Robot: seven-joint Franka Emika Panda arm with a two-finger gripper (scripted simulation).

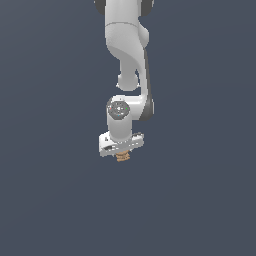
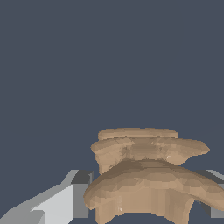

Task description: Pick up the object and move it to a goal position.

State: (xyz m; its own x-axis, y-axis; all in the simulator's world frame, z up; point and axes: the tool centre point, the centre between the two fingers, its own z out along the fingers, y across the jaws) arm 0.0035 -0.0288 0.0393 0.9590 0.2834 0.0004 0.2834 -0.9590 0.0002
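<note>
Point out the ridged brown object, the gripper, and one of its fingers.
tan ridged object [image 2: 148, 175], wrist view, front layer.
gripper [image 1: 122, 152], exterior view, between its fingertips.
fingers [image 2: 65, 201], wrist view, light side face of one.

Plain dark grey-blue ground [image 1: 50, 200] fills both views; nothing seen resting on it

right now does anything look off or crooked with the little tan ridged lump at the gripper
Nothing stands out. The tiny tan-brown ridged lump sits under the white gripper, and in the wrist view it lies between the grey fingers, whole. Whether the fingers actually press on it cannot be told.
</note>
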